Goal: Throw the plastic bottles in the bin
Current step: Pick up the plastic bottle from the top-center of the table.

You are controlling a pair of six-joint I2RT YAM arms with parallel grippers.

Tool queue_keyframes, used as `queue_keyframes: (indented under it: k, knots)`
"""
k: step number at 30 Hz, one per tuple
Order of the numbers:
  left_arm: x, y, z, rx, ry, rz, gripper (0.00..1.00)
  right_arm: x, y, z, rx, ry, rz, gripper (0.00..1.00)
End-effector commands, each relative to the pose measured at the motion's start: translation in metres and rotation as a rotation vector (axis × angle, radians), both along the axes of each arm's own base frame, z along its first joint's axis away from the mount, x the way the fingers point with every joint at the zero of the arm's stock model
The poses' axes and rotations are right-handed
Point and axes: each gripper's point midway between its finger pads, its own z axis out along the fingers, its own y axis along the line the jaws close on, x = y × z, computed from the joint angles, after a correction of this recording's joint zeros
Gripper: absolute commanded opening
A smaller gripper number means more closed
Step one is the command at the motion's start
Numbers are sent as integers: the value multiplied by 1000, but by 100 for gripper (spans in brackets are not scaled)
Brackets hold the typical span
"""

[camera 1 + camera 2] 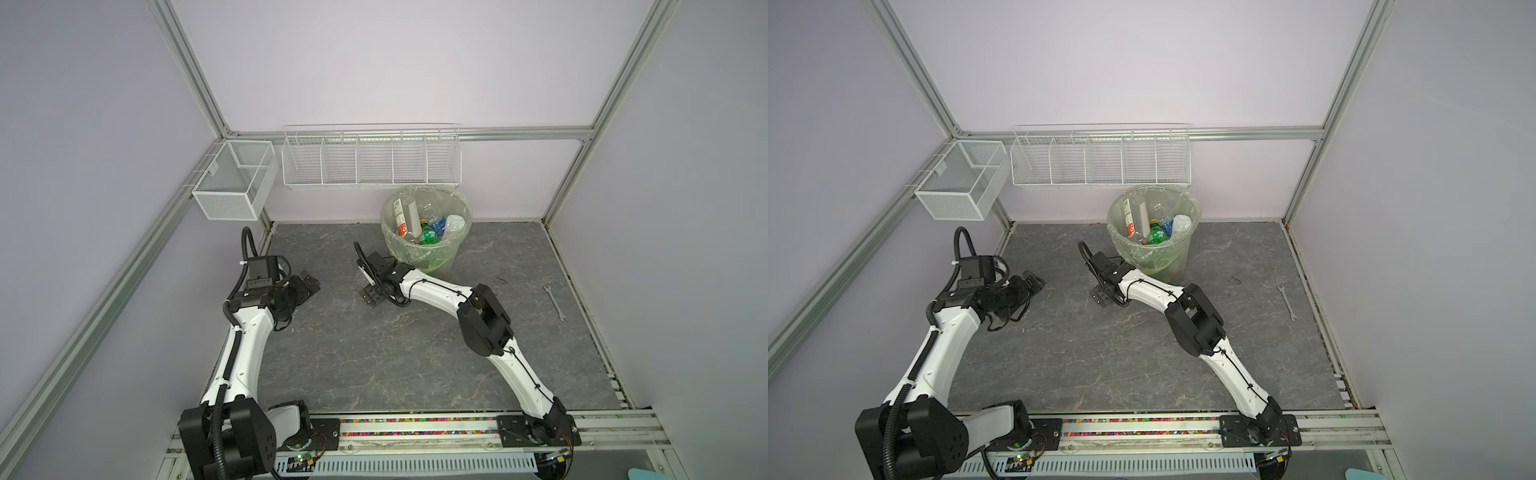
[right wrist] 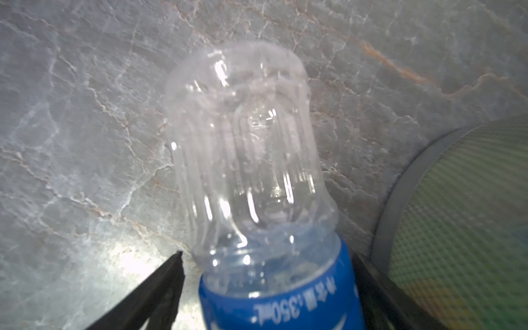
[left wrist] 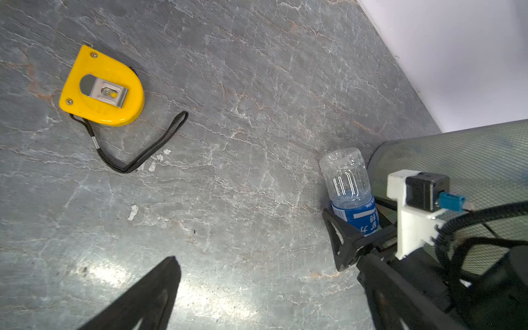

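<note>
A clear plastic bottle (image 2: 251, 148) with a blue label lies on the grey table beside the foot of the bin (image 2: 457, 214). My right gripper (image 2: 267, 257) is open around its labelled part; one finger (image 2: 160, 283) stands off from it with a gap. The left wrist view shows the same bottle (image 3: 347, 177) between those fingers, against the bin (image 3: 457, 160). In both top views the pale-green bin (image 1: 415, 257) (image 1: 1152, 257) holds several bottles (image 1: 428, 235), and the right gripper (image 1: 372, 297) covers the loose bottle. My left gripper (image 3: 268, 260) (image 1: 309, 284) is open and empty.
A yellow tape measure (image 3: 101, 85) with a black strap lies on the table ahead of the left gripper. A wrench (image 1: 555, 301) lies near the right edge. A white mesh box (image 1: 235, 183) and a long wire rack (image 1: 370, 160) hang on the walls.
</note>
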Motion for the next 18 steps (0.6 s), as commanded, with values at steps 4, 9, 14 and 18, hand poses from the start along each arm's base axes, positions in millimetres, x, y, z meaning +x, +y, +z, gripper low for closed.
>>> queue_keyframes:
  k: [4, 9, 14, 18]
  knots:
    - [-2, -2, -2, -15, 3, -16, 99, -15, 0, 10, 27, 2, 27, 86]
    - [-4, -2, -4, -15, 12, -18, 99, -23, 1, 17, 53, 6, 24, 66]
    - [-3, -2, -2, -18, 2, -15, 99, -33, 2, 35, 88, 6, 30, 61]
    - [0, -4, -1, -26, -11, -21, 99, -45, -4, 63, 136, -12, 27, 60]
